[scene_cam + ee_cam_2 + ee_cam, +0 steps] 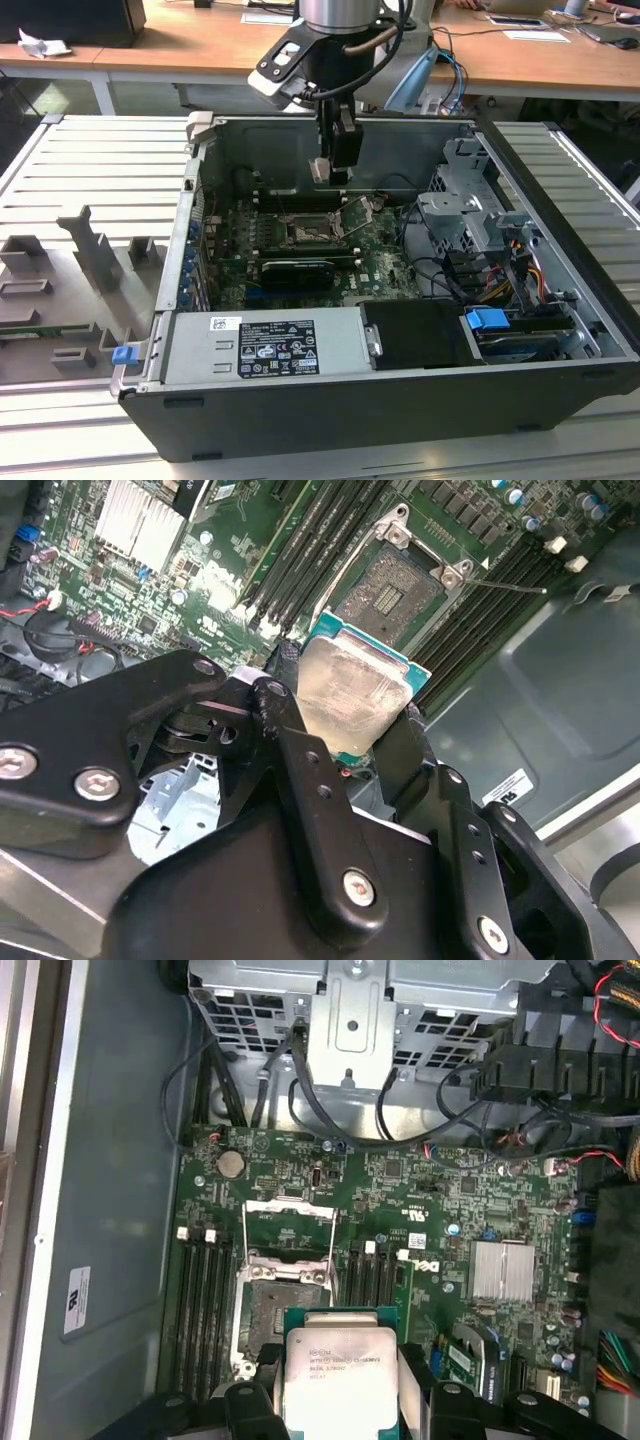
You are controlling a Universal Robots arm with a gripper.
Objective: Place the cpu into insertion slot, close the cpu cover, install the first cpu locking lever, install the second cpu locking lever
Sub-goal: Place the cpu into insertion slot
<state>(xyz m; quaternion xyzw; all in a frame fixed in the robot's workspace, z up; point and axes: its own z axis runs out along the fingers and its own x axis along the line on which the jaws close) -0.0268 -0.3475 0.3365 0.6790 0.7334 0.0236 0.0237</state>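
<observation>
Little readable text anywhere. Printed white label (276,347) on the grey power supply box (342,338), small white sticker (77,1299) on the case wall (115,1160), faint lines of print on the cpu (340,1375) face: mostly too small to make out.

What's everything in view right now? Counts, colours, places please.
cpu: one, silver-beige, held in the gripper above the motherboard.
insertion slot: one, dark with grey rim, on the motherboard, empty.
cpu cover: one, silver, standing open beside the insertion slot.
motherboard: one, green, on the case floor.
memory slots: several, black, flanking the insertion slot.
heatsink: one, silver, on the motherboard.
power supply: one, grey, along the case's near wall in the exterior view.
case: one, dark grey, open.
gripper: one, black, shut on the cpu.
</observation>
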